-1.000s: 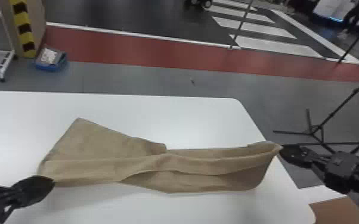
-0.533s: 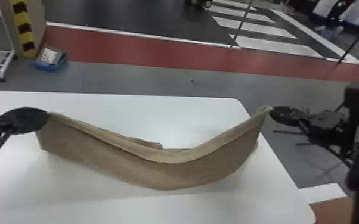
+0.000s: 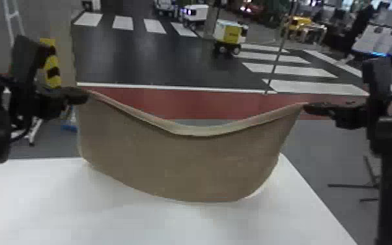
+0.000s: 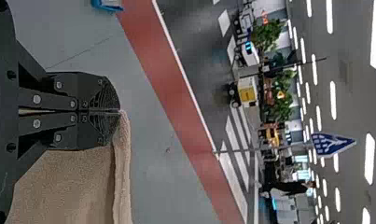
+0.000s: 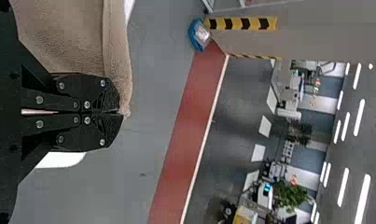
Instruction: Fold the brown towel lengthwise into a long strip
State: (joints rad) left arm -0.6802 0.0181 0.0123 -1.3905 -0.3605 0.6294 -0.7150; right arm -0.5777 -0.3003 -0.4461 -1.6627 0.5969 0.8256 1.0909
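Head view: brown towel (image 3: 185, 163) hung between two grippers, above the white table (image 3: 172, 221). Left gripper (image 3: 87, 94) is above the table's far left part; right gripper (image 3: 305, 107) is above its far right side. Both sit higher than the tabletop, well apart, one at each upper corner of the cloth.

Top edge of towel sags to a low point over the middle of the table. A narrow folded band runs along this edge from corner to corner; the broad face hangs below it toward the table. Lower edge is curved, lowest over the table's middle; contact with the tabletop cannot be determined.

Left wrist view: left gripper (image 4: 119, 111) has its jaws closed together, with a towel corner pinched at the tips. Right wrist view: right gripper (image 5: 120, 113), jaws likewise pressed together on the opposite corner.

Surroundings: red floor strip (image 3: 189, 102) beyond the table; black stand legs (image 3: 351, 186) on the floor to the table's right; yellow-and-white wheeled vehicle (image 3: 230, 33) farther out past the table.
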